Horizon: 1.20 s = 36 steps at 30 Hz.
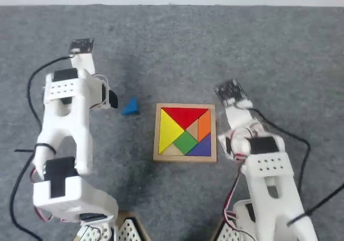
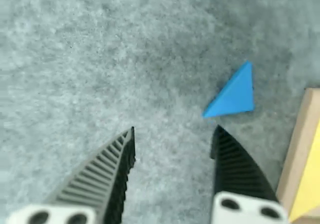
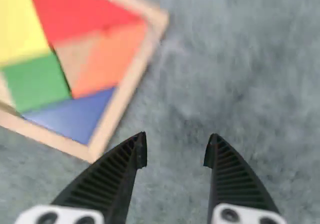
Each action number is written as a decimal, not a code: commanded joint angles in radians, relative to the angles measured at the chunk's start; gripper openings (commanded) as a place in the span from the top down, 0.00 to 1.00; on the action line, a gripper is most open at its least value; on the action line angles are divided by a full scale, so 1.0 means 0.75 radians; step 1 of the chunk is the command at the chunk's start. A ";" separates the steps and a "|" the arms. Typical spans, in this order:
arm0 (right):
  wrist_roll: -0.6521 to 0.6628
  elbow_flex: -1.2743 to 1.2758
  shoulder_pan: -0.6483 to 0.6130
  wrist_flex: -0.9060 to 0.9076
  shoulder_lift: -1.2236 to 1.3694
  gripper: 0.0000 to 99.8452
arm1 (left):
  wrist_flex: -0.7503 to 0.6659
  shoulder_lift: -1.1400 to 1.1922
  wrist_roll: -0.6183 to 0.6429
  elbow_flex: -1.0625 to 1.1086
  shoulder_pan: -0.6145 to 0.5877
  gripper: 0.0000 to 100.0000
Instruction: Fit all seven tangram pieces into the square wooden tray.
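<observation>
Tray (image 1: 185, 158) sat between the arms with five coloured pieces (image 1: 185, 128) in it. Blue triangle (image 2: 232, 94) lay on the carpet (image 1: 177, 52) beside it (not touching). Left gripper (image 2: 172, 129) hung near the triangle, jaws apart; right gripper (image 3: 175, 136), likewise spread, hovered by the tray's corner.

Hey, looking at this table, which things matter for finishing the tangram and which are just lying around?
For the job:
blue triangle, on the mat outside the tray
wooden tray
coloured pieces already in it
left tool, open beside the blue triangle
right tool, open beside the tray

Just lying about:
grey mat
black cables
</observation>
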 commanded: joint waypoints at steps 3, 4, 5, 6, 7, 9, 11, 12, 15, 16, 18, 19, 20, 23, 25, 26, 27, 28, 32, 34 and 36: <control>0.104 0.235 0.130 -0.244 -0.066 0.82 | 0.031 0.123 -0.147 -0.210 0.131 0.74; 0.106 0.248 0.138 -0.249 -0.069 0.82 | 0.051 0.166 -0.176 -0.259 0.162 0.74; 0.108 0.252 0.138 -0.251 -0.069 0.82 | 0.082 0.217 -0.219 -0.312 0.192 0.74; 0.108 0.256 0.138 -0.257 -0.058 0.82 | 0.121 0.278 -0.256 -0.367 0.221 0.74; 0.108 0.258 0.136 -0.257 -0.058 0.82 | 0.160 0.348 -0.278 -0.431 0.241 0.74; 0.108 0.258 0.138 -0.257 -0.058 0.82 | 0.217 0.487 -0.288 -0.574 0.252 0.74; 0.108 0.258 0.138 -0.257 -0.058 0.82 | 0.291 0.614 -0.295 -0.723 0.250 0.75; 0.108 0.258 0.138 -0.257 -0.058 0.82 | 0.333 0.671 -0.311 -0.795 0.250 0.76; 0.108 0.258 0.138 -0.257 -0.058 0.82 | 0.448 0.781 -0.333 -0.969 0.245 0.78; 0.108 0.258 0.138 -0.257 -0.058 0.82 | 0.473 0.800 -0.338 -1.012 0.235 0.78; 0.108 0.258 0.138 -0.257 -0.058 0.82 | 0.493 0.827 -0.338 -1.067 0.225 0.79; 0.108 0.258 0.138 -0.257 -0.058 0.82 | 0.495 0.837 -0.340 -1.077 0.223 0.79; 0.108 0.258 0.138 -0.257 -0.058 0.82 | 0.495 0.841 -0.340 -1.077 0.223 0.79; 0.108 0.258 0.138 -0.259 -0.058 0.82 | 0.489 0.876 -0.340 -1.077 0.231 0.80; 0.108 0.262 0.138 -0.275 -0.058 0.82 | 0.487 0.904 -0.340 -1.079 0.239 0.82; 0.108 0.262 0.138 -0.281 -0.058 0.82 | 0.489 0.921 -0.340 -1.079 0.243 0.82; 0.108 0.262 0.138 -0.281 -0.058 0.82 | 0.487 0.939 -0.340 -1.079 0.245 0.82; 0.108 0.262 0.138 -0.281 -0.058 0.82 | 0.487 0.953 -0.340 -1.079 0.245 0.82; 0.108 0.262 0.138 -0.281 -0.058 0.82 | 0.464 0.992 -0.342 -1.079 0.241 0.82; 0.106 0.262 0.138 -0.281 -0.058 0.82 | 0.458 0.990 -0.342 -1.079 0.239 0.83; 0.106 0.262 0.138 -0.281 -0.058 0.82 | 0.456 0.982 -0.342 -1.081 0.241 0.86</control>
